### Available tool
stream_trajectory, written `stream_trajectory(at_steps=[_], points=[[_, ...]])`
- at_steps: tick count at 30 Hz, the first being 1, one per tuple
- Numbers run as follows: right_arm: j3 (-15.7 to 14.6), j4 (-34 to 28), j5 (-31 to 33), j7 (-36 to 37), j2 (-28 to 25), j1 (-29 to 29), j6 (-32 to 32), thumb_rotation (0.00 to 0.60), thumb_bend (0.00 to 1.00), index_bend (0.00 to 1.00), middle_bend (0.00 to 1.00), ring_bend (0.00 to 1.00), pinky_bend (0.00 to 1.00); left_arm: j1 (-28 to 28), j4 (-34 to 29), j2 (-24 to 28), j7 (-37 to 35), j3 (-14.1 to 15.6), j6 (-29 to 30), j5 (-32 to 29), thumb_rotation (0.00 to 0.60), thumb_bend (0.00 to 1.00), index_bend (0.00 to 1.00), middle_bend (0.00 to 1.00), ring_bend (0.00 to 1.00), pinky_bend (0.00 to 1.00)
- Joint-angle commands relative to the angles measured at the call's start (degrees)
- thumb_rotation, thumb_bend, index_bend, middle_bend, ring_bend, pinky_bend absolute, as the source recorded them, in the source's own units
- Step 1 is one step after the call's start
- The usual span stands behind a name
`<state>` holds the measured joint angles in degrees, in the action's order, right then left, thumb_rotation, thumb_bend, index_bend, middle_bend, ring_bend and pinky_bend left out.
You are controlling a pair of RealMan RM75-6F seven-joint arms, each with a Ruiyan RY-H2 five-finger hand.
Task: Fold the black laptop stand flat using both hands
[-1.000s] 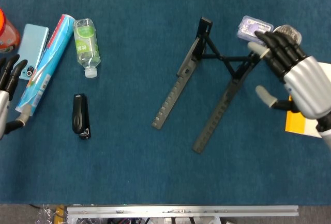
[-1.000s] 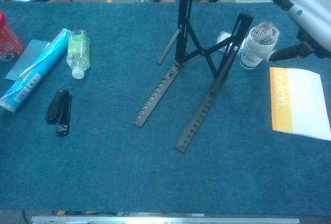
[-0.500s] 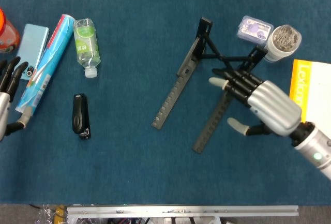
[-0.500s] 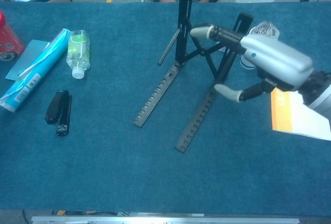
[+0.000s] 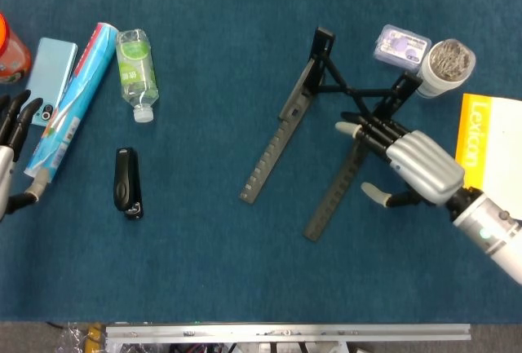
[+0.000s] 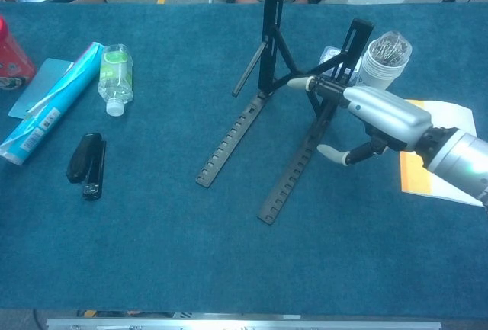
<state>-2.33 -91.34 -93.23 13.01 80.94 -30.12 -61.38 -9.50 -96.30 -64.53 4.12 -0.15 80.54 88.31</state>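
Observation:
The black laptop stand (image 5: 281, 129) stands unfolded mid-table, with two notched rails on the cloth, upright legs and a cross brace (image 6: 293, 78). My right hand (image 5: 410, 164) reaches in from the right, fingers (image 5: 364, 130) stretched out over the stand's right rail near the brace and the thumb spread apart below them. It grips nothing, and I cannot tell whether it touches the stand. In the chest view the right hand (image 6: 377, 111) sits beside the right upright (image 6: 343, 63). My left hand (image 5: 10, 137) hovers at the far left edge, fingers apart and empty, far from the stand.
On the left lie a blue tube (image 5: 72, 96), a small bottle (image 5: 134, 72), a black stapler (image 5: 126, 182), a light-blue case (image 5: 49, 66) and a red can (image 5: 10, 50). Back right stand a cup of clips (image 5: 446, 63), a small box (image 5: 400, 46) and a yellow-white booklet (image 5: 489, 141).
My right hand came from the back right by the cup, down and left onto the stand's right rail. The stand and my left hand have not moved.

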Motion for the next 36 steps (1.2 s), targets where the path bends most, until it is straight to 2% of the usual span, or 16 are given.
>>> stream_trajectory(at_steps=[1, 15, 25, 31, 36], points=[[0.31, 2.09, 1.03, 0.98, 1.5, -0.38, 1.1, 0.6, 0.34, 0.0, 0.03, 0.0, 0.12, 0.14, 0.1, 0.15, -0.14, 0.02, 0.16, -0.04, 0.6, 0.34, 0.0, 0.04, 0.0, 0.0], [0.42, 5.54, 2.89, -0.18, 2.2, 0.1, 1.18, 0.6, 0.34, 0.0, 0.03, 0.0, 0.12, -0.07, 0.26, -0.26, -0.06, -0.02, -0.18, 0.08, 0.6, 0.34, 0.0, 0.04, 0.0, 0.0], [-0.03, 0.91, -0.98, 1.93, 1.42, -1.04, -0.2, 0.6, 0.34, 0.0, 0.03, 0.0, 0.12, 0.19, -0.15, -0.01, 0.4, -0.04, 0.25, -0.04, 0.6, 0.34, 0.0, 0.04, 0.0, 0.0], [1.35, -2.14, -1.56, 4.25, 1.87, -3.15, 0.74, 0.6, 0.34, 0.0, 0.03, 0.0, 0.12, 0.33, -0.78, 0.37, 0.78, -0.05, 0.58, 0.13, 0.6, 0.34, 0.0, 0.04, 0.0, 0.0], [3.98, -2.59, 0.44, 5.2, 4.28, -5.25, 2.41, 0.6, 0.34, 0.0, 0.03, 0.0, 0.12, 0.62, -1.32, 0.81, 1.05, 0.15, 1.02, 0.45, 0.6, 0.34, 0.0, 0.04, 0.0, 0.0]])
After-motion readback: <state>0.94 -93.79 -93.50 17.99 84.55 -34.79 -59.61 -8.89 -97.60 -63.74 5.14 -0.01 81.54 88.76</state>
